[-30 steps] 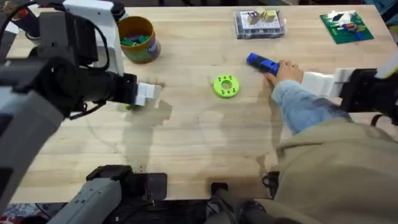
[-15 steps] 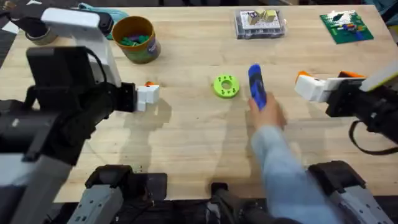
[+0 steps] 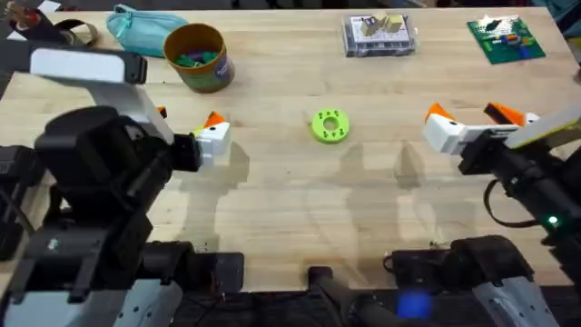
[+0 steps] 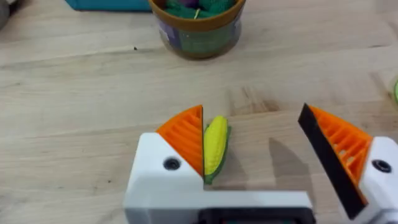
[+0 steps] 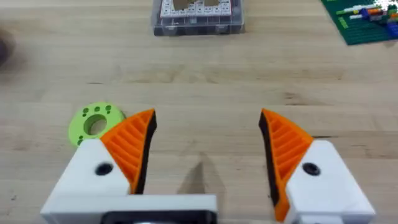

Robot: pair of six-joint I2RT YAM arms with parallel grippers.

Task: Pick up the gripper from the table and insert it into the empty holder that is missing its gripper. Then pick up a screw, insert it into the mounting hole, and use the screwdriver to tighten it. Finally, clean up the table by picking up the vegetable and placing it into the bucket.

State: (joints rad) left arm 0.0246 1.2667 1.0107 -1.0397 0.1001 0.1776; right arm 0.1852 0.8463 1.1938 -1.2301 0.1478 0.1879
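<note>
Yellow and green against pale wood, the vegetable (image 4: pixel 215 147) lies on the table (image 3: pixel 290 200) below my left gripper (image 4: pixel 261 149), its long axis running along the fingers, seen beside the orange pad of one finger (image 4: pixel 185 138). The jaws stand wide apart, holding nothing. The bucket (image 3: pixel 198 56) waits nearby beyond it. My left arm is clearly the nearer; my right gripper (image 5: pixel 208 146), also spread and empty, hovers well apart, beside the green disc (image 5: pixel 93 121).

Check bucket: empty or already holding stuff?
Not empty. The bucket holds green pieces, seen in overhead and left wrist views; the vegetable is outside, on the table.
</note>
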